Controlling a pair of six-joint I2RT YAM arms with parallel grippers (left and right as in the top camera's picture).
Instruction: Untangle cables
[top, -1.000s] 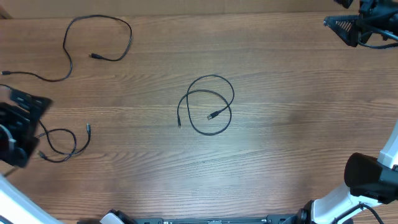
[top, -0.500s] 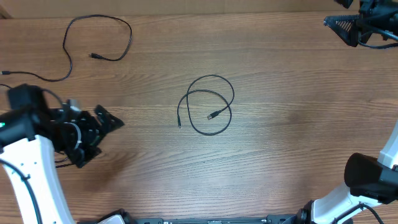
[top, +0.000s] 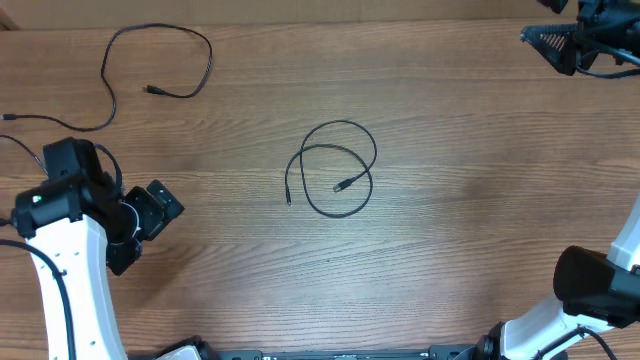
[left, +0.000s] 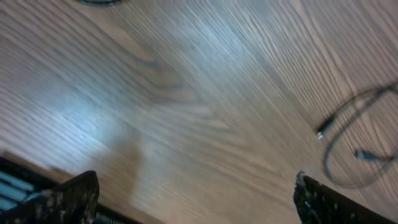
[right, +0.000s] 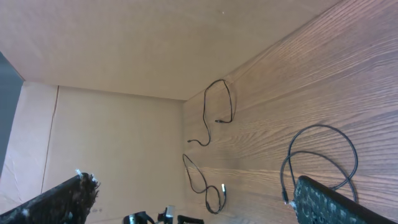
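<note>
cables (top: 345, 184) lie loose, coiled one between spread left claw (left: 196, 194) and spread right claw (right: 196, 194).

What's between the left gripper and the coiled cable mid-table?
Only bare wooden table separates the left gripper and coiled cable, shown in the overhead view.

Wooden table (top: 470, 210), loose black cables (top: 346, 184)

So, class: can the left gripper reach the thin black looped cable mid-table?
Probably yes: the open left gripper faces the thin black looped cable, with only bare wooden table between.
</note>
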